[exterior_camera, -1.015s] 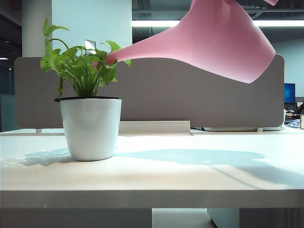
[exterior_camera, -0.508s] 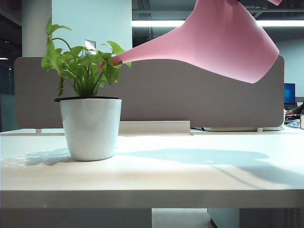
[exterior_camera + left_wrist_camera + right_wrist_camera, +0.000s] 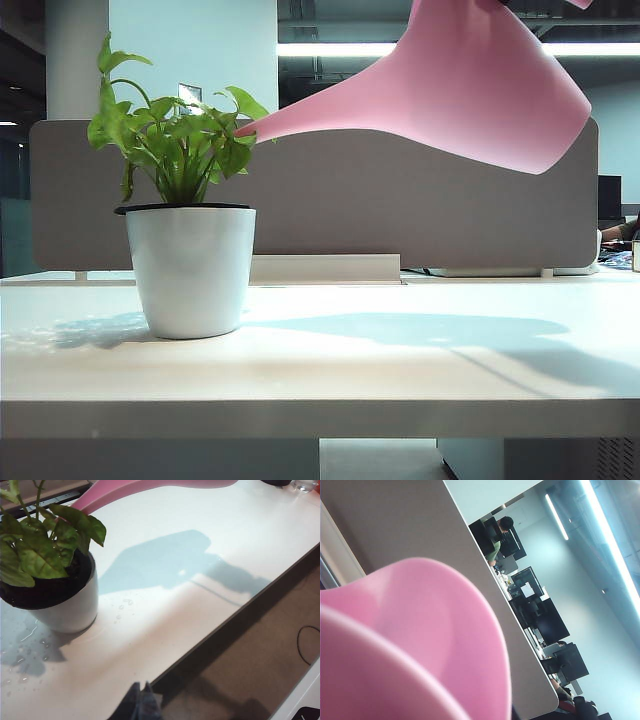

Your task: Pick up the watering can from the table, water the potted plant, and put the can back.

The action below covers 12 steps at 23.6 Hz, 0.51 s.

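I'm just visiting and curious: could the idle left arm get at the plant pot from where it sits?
Probably yes. The left gripper hangs near the table edge, and only bare tabletop lies between it and the potted plant. The watering can is overhead, held clear.

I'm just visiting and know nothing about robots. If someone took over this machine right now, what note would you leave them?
Left gripper: hangs near the table's front edge; only a dark tip shows, jaws unclear.
Right gripper: out of sight; its camera is partly filled by the watering can, so it presumably carries it.
Can: aloft, tipped, spout at the potted plant's leaves.
Done: pickup, tilt. Droplets lie beside the pot.
Left: level the can, set it back.
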Tool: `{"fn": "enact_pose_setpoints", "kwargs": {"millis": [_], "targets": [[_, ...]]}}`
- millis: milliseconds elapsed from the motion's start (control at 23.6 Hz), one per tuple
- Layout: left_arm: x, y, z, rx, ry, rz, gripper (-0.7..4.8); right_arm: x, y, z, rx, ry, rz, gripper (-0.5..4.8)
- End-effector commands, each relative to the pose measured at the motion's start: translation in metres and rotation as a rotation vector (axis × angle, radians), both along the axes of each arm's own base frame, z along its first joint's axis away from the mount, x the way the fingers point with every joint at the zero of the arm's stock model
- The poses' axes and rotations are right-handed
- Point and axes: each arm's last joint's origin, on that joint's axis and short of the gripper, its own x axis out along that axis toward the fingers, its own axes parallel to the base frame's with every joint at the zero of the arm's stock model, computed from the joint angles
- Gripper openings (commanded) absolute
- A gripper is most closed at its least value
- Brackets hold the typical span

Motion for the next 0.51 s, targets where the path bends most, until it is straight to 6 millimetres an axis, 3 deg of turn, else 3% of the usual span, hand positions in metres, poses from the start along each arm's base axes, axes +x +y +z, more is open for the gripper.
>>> {"fn": "enact_pose_setpoints", "kwargs": {"millis": [42,211,508], "targets": [[0.000,0.000,0.002,-0.008,-0.011,-0.005,0.03,-0.004,-0.001,0.015,0.030,-0.092,0.000,-0.01],[-0.001,0.000,0.002,-0.008,-0.010,-0.005,0.03,-0.004,-0.001,0.015,0.041,-0.089,0.001,-0.01],[-0.001,0.000,0.002,-0.008,-0.011,-0.005,0.03,0.005,-0.001,0.003,0.288,0.022,-0.067,-0.01]]}}
